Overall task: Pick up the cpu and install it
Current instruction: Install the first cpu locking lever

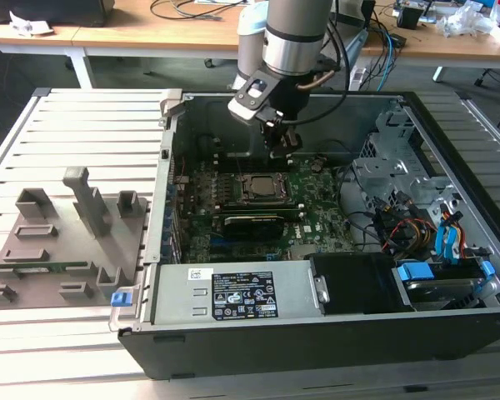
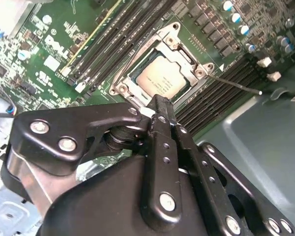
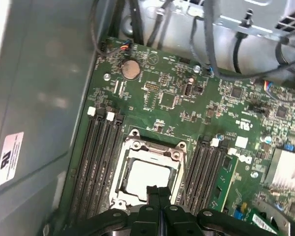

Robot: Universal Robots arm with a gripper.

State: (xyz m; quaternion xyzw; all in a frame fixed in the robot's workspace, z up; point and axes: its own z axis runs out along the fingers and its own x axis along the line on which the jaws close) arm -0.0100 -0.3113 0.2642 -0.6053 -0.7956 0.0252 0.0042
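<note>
The small flat square cpu with silver-grey metal top (image 2: pixel 161 78) lies inside the dark square metal-framed socket (image 2: pixel 176 35) on the green motherboard (image 1: pixel 317 212), near the middle of the open black computer case (image 1: pixel 333 337). In the exterior view the grey plastic tray with upright blocks (image 1: pixel 58 250) stands on the slatted table (image 1: pixel 75 108), at about 9 o'clock from the socket.

The black end effector (image 2: pixel 159 104) hovers just above the edge of the chip. Its fingers are pressed together and I see nothing between them.

The thin socket lever (image 2: pixel 236 86) seems to stand free, so I judge the chip is not locked. If the closed tips go down on one edge, the chip could tilt and bend the contacts under it.
</note>
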